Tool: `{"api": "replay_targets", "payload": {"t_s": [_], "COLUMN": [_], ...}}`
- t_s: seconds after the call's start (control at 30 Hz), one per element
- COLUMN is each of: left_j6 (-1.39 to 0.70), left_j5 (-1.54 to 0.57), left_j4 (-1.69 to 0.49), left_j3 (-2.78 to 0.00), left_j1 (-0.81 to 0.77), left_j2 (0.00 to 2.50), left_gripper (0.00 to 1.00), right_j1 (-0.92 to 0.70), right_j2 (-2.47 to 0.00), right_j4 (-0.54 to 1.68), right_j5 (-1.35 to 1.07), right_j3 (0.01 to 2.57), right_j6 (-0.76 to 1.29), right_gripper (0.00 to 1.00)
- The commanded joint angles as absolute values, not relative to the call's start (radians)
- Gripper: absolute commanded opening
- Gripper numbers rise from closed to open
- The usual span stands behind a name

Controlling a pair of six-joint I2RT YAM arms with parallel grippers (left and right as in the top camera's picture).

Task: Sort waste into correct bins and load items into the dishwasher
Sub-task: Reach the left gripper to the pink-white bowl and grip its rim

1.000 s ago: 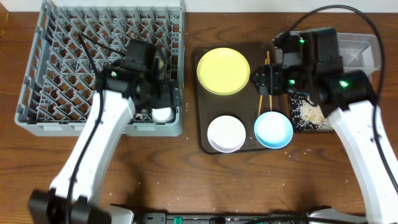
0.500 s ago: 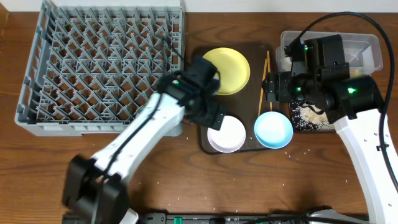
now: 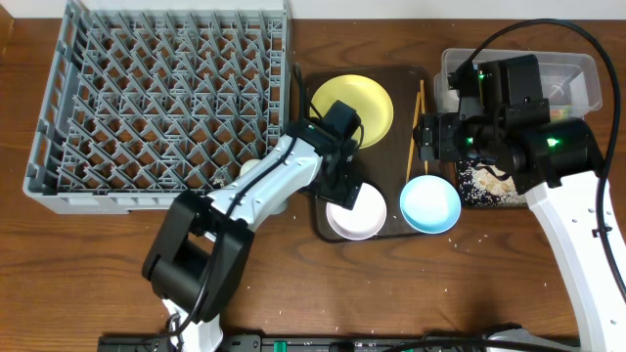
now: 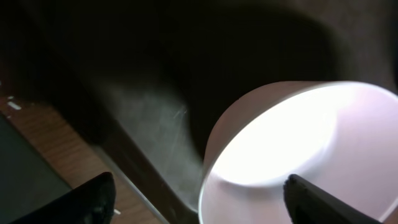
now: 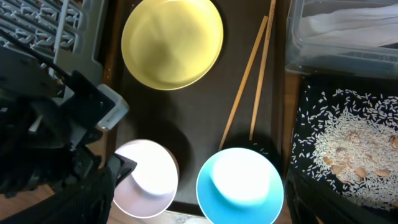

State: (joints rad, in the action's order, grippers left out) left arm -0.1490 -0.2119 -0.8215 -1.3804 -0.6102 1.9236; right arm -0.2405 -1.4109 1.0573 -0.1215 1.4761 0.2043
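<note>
A brown tray (image 3: pixel 386 171) sits on the worktop (image 3: pixel 98 264), and everything else is placed from it. On its far left part lies the yellow plate (image 3: pixel 370 103). At its near edge the white bowl (image 3: pixel 360 215) stands on the left and the blue bowl (image 3: pixel 430 203) on the right, side by side and not touching. The two chopsticks (image 5: pixel 262 68) lie along the tray's right side, running from the far edge down toward the blue bowl and spreading slightly at the near end.

The left claw (image 3: pixel 342 186) hangs over the tray at the far-left rim of the white bowl. In the left wrist view its fingertips (image 4: pixel 93 199) are spread wide with nothing between them, and the bowl fills the space just below.

The right claw (image 3: pixel 427 137) hovers over the tray's right edge above the chopsticks. Its fingers are also apart and it holds nothing.

Left of the tray, just beside it, stands the big grey dish rack (image 3: pixel 161 108). Right of the tray, at the far side, is a clear tub (image 3: pixel 567 78) with crumpled white paper (image 5: pixel 348 28) in it. Nearer, touching the tub's front, is a black tray (image 3: pixel 465 181) holding rice (image 5: pixel 348 143) and a few pale brown scraps.
</note>
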Motion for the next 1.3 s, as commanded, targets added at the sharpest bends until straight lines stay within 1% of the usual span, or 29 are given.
{"api": "replay_targets", "payload": {"t_s": [0.0, 0.1, 0.27, 0.37, 0.43, 0.53, 0.67, 0.77, 1.0, 1.17, 1.27], "left_j6": [-0.135, -0.137, -0.171, -0.189, -0.197, -0.227, -0.233, -0.243, -0.251, -0.268, -0.268], "left_j5": [-0.201, -0.201, -0.190, -0.189, -0.185, -0.163, -0.163, -0.160, -0.155, -0.145, -0.145], "left_j4": [-0.820, -0.821, -0.799, -0.787, -0.786, -0.783, -0.775, -0.768, -0.748, -0.737, -0.730], "left_j3": [-1.374, -1.374, -1.354, -1.343, -1.343, -1.342, -1.330, -1.324, -1.309, -1.301, -1.297], "left_j1": [-0.635, -0.653, -0.662, -0.662, -0.662, -0.662, -0.662, -0.662, -0.662, -0.662, -0.662], "left_j2": [1.942, 1.944, 1.945, 1.945, 1.945, 1.945, 1.946, 1.946, 1.949, 1.950, 1.956], "left_gripper": [0.85, 0.79, 0.72, 0.61, 0.56, 0.41, 0.31, 0.28, 0.28, 0.24, 0.23], "right_j1": [-0.233, -0.233, -0.233, -0.233, -0.233, -0.233, -0.233, -0.233, -0.233, -0.233, -0.233], "right_j2": [-1.421, -1.427, -1.440, -1.448, -1.452, -1.453, -1.453, -1.453, -1.453, -1.453, -1.453], "right_j4": [1.058, 1.059, 1.058, 1.059, 1.059, 1.059, 1.059, 1.059, 1.059, 1.060, 1.060], "right_j5": [-0.112, -0.112, -0.112, -0.112, -0.112, -0.112, -0.112, -0.112, -0.112, -0.112, -0.112], "right_j3": [1.477, 1.477, 1.477, 1.477, 1.477, 1.477, 1.477, 1.477, 1.477, 1.477, 1.477], "right_j6": [0.216, 0.216, 0.216, 0.216, 0.216, 0.216, 0.216, 0.216, 0.216, 0.216, 0.216], "right_gripper": [0.85, 0.86, 0.85, 0.86, 0.85, 0.85, 0.85, 0.85, 0.85, 0.85, 0.86]}}
